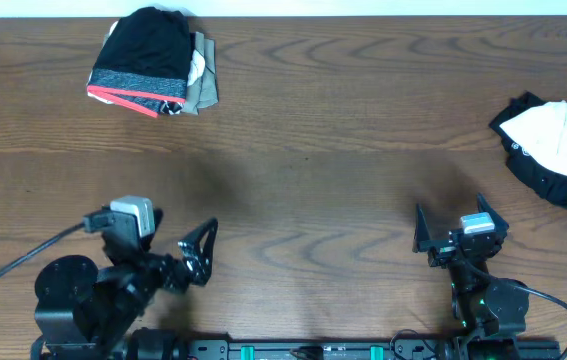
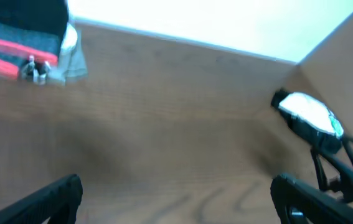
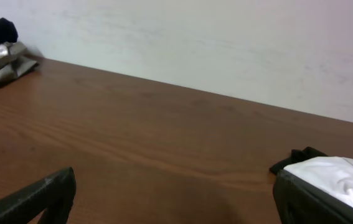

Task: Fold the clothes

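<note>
Overhead: folded stack (image 1: 153, 60) parked far-left freeing worktop (image 1: 313, 180) centre, black-and-white garment (image 1: 553, 150) likely next, left fingers (image 1: 203, 245) and right fingers (image 1: 423, 232) spread, empty.

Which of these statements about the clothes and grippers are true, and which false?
1. Black trousers top the folded stack. True.
2. The black-and-white garment lies on that stack. False: it lies apart, crumpled, at the far right of the table.
3. The left gripper holds a garment. False: it is open and empty.
4. The right gripper is open, touching no cloth. True.
</note>
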